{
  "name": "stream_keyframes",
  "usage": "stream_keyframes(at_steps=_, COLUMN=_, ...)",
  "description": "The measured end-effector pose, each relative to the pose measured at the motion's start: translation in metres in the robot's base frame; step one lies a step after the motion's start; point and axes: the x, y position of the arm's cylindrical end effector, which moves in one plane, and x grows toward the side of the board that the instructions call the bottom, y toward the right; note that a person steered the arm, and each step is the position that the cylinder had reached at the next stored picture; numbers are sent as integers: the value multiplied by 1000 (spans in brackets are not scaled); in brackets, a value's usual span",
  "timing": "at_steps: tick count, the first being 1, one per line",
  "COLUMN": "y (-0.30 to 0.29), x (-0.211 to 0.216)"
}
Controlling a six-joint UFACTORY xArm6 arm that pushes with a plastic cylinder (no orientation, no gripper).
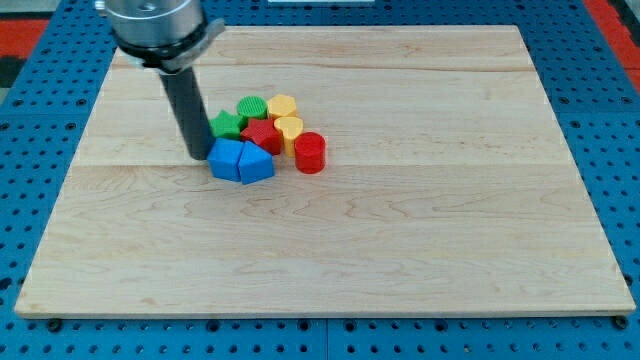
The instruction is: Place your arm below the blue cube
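Observation:
Two blue blocks sit side by side near the board's middle left: a blue cube (226, 160) and a blue wedge-like block (256, 163) to its right. My tip (198, 156) is at the end of the dark rod, just left of the blue cube and level with its upper edge, very close to it or touching it. The rod rises toward the view's top left to the arm's grey end.
Packed above the blue blocks are a green star (227, 125), a green cylinder (251, 107), a red star (264, 135), two yellow blocks (282, 105) (289, 129) and a red cylinder (310, 152). The wooden board (400, 230) lies on a blue perforated table.

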Motion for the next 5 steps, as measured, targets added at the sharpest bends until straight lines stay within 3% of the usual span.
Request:
stream_keyframes(at_steps=2, y=17, x=0)
stream_keyframes(at_steps=5, y=-17, x=55)
